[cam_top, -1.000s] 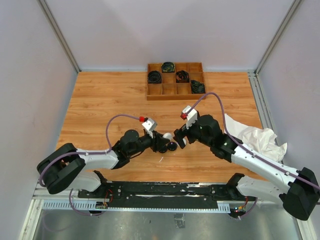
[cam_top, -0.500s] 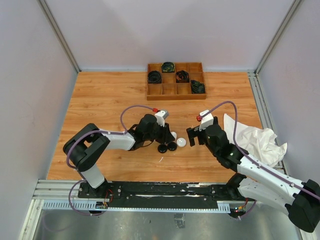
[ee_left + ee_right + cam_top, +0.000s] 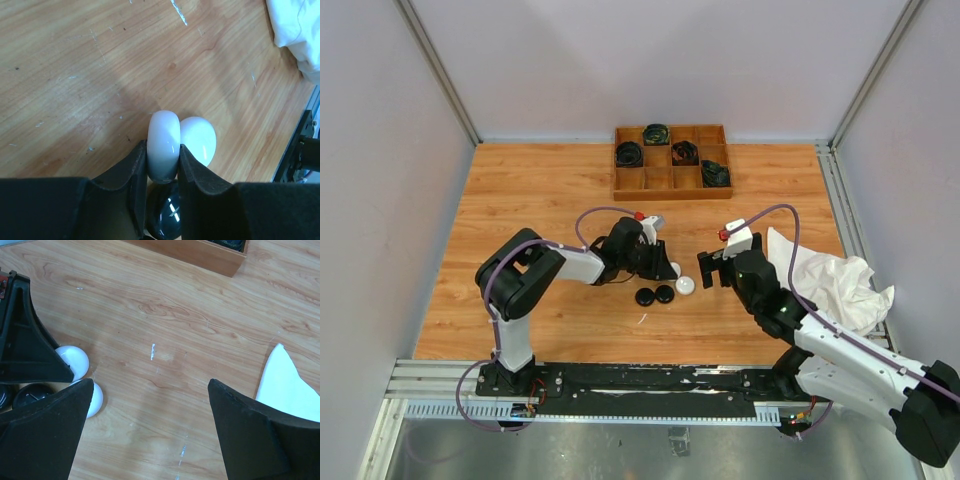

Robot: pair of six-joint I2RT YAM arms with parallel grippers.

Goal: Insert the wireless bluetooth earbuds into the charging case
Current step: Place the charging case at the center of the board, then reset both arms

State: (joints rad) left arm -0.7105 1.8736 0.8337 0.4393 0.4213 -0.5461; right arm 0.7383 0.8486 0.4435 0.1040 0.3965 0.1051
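Left wrist view: left gripper [image 3: 163, 150] is clenching a white charging case [image 3: 163, 129] on edge at mid-table [image 3: 520, 200]. Another white shell [image 3: 199, 140] is sitting just beside it. Right gripper [image 3: 151, 385] is hanging wide open, just right of them.

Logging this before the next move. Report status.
Left gripper shut on white case, held on edge. Right gripper open, empty, off to its side. Earbuds not visible. Black case on table close beside.

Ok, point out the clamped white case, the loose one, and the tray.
Clamped white case [image 3: 163, 142]: left wrist view, rounded rim.
Loose white case [image 3: 199, 140]: left wrist view, domed face.
Tray [image 3: 670, 194]: top view, front wall.
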